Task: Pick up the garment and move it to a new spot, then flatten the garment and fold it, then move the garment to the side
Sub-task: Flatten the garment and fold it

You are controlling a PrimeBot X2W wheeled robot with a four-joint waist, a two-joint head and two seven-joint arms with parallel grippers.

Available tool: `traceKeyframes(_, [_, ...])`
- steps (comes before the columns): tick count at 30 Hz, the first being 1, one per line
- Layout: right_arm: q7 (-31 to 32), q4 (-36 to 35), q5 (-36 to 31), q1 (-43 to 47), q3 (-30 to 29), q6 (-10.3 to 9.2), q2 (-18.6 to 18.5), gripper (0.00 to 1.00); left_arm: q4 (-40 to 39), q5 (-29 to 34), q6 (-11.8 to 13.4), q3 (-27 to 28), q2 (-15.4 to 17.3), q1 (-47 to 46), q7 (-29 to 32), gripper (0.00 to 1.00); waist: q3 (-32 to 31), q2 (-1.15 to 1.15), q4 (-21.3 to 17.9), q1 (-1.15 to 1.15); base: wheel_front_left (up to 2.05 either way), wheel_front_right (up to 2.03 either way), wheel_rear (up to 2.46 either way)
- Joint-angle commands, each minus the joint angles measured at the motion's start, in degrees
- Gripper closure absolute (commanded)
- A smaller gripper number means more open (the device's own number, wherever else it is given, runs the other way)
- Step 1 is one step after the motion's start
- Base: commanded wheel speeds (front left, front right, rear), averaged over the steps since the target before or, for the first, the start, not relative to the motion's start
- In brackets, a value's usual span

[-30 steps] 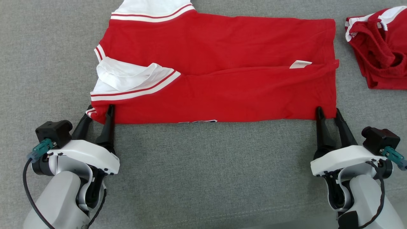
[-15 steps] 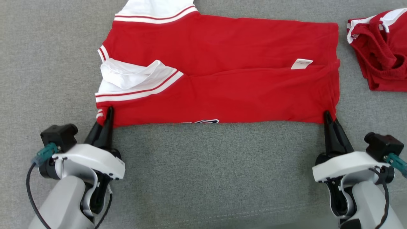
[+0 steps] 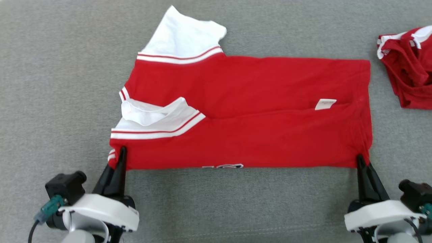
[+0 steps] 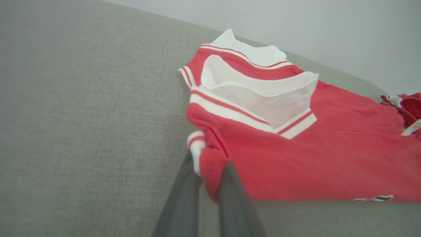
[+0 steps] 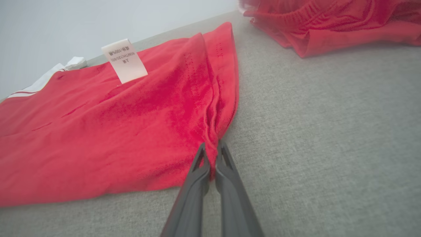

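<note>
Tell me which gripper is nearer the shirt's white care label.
Right. The right gripper pinches the red shirt at the corner close to the care label; the left gripper pinches the opposite corner, by the white sleeve.

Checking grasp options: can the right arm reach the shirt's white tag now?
Probably not yet: its jaws are shut on a near corner of the red shirt. The white tag lies uncovered beyond; letting go should free it.

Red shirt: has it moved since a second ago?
Yes. The red shirt slid toward the robot, its far edge lower against the crumpled red garment.
</note>
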Motion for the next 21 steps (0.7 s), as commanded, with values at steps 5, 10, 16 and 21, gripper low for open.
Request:
traceKeyframes(5, [0.9,-2.5,-1.3,4.4,-2.2,-0.01,-1.2,1.00,-5.8,0.0,2.3,1.5,1.1,4.0,0.4,1.00,-1.2,0.00,2.8,0.00,0.00,0.00,0.00])
traceKeyframes(10, [1.9,-3.9,-1.8,7.8,-4.9,-0.01,-0.9,1.00,-8.3,-0.7,3.2,-0.1,-0.2,7.5,1.2,1.00,-2.1,0.00,4.5,0.00,0.00,0.00,0.00])
traceKeyframes(16, [3.0,-5.5,-2.0,10.0,-6.9,-0.01,-0.4,1.00,-8.7,-1.7,3.3,-2.4,-2.2,9.9,1.8,1.00,-2.3,0.00,5.0,0.00,0.00,0.00,0.00])
traceKeyframes(21, [3.9,-5.5,-1.7,10.7,-7.2,-0.01,-0.2,1.00,-7.3,-1.7,2.8,-3.2,-2.9,9.1,1.8,1.00,-2.4,0.00,5.3,0.00,0.00,0.00,0.00])
